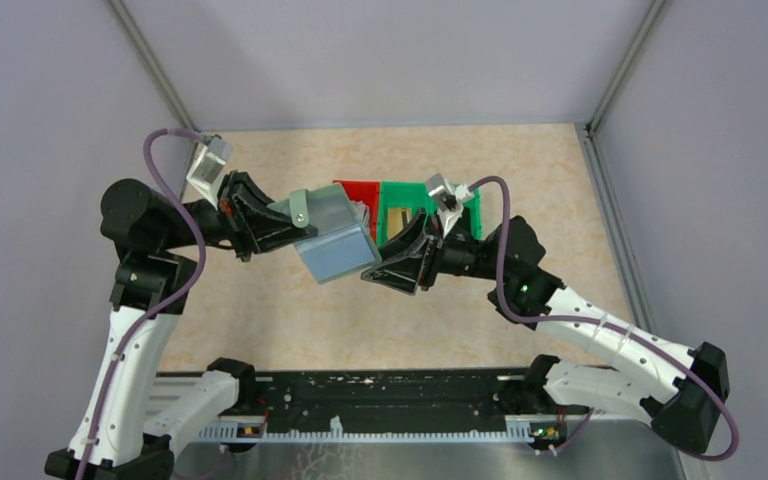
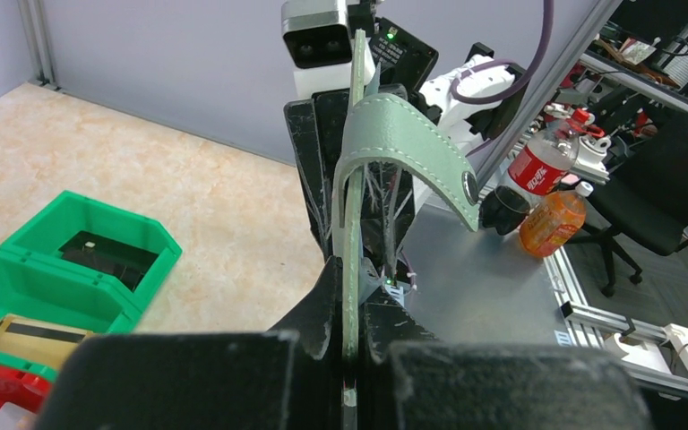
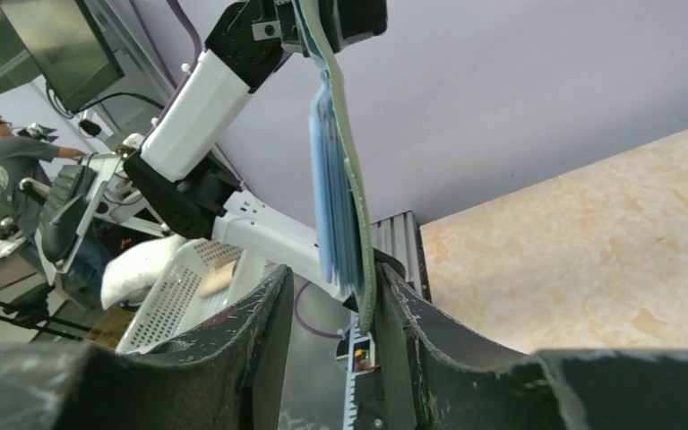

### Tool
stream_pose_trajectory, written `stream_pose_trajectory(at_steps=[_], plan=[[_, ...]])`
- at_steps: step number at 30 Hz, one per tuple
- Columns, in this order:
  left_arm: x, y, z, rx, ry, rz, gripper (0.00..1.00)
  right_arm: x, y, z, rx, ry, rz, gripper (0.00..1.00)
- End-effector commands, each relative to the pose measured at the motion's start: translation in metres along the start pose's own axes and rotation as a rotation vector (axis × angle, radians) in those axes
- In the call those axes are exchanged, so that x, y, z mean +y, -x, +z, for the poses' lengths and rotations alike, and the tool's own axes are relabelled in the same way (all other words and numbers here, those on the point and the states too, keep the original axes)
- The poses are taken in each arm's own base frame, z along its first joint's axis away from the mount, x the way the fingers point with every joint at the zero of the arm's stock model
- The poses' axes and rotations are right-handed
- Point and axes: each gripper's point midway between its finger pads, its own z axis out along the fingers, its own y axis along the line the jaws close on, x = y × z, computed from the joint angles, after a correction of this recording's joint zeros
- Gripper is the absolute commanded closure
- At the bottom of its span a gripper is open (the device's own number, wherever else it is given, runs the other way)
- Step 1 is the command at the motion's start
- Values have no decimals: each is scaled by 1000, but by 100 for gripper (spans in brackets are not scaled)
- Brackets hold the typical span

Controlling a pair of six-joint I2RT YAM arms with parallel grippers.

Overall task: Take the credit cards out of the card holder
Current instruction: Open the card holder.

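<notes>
My left gripper (image 2: 351,300) is clamped shut on the card holder (image 1: 332,240), held up beside the green bins (image 2: 38,219), right gripper (image 3: 333,273) part-open astride its free edge — two credit cards (image 2: 31,336) already binned, remainder inside unclear.

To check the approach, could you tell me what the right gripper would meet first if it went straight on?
Most likely the card holder, hung from the left gripper: its lower edge sits between the open jaws of the right gripper, so contact looks almost immediate.

Top: looked down from above the table's (image 1: 290,320) near edge, far off.
Left wrist: close, edge-on to the card holder (image 2: 385,134).
Right wrist: close, saw the same holder.
</notes>
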Motion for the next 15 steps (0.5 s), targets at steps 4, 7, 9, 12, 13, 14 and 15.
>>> stream_pose_trajectory(at_steps=[4,7,9,12,13,14,15], plan=[[-15,10,0,-12,-49,25,100,8,26,-1,-66,23,-94,64],[-16,10,0,-15,-50,13,100,8,30,1,-75,41,-102,65],[-17,10,0,-16,-51,6,100,6,32,4,-77,40,-105,69],[-18,9,-1,-11,-58,7,100,5,38,8,-88,39,-110,75],[-19,10,-1,-11,-62,12,100,4,38,9,-91,43,-111,77],[-20,10,-1,-8,-68,13,100,5,39,10,-91,51,-114,80],[-20,10,-1,-8,-71,15,100,6,40,11,-93,56,-117,81]])
